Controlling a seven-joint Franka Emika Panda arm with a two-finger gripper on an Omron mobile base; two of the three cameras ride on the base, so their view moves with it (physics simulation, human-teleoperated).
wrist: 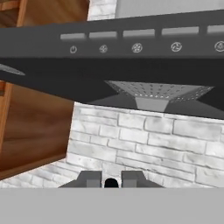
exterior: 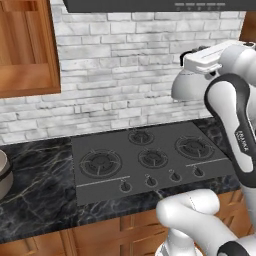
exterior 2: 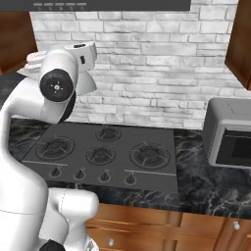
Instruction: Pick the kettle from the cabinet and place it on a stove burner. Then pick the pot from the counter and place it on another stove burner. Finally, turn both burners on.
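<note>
- High above the flat dark cooktop (exterior: 150, 160), the pincer (wrist: 111, 180) was clenched on the kettle (exterior: 189, 86), smooth, silvery and rounded.
- At the left table (exterior: 35, 190) edge stood the round beige pot (exterior: 4, 175).

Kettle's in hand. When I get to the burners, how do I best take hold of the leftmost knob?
Probably from straight above, with the jaws closing on the round sides of the leftmost knob. It stands up small from the flat cooktop, so its turning axis is vertical, and the gap to the next knob leaves room for the jaws. The kettle must be set down first.
</note>
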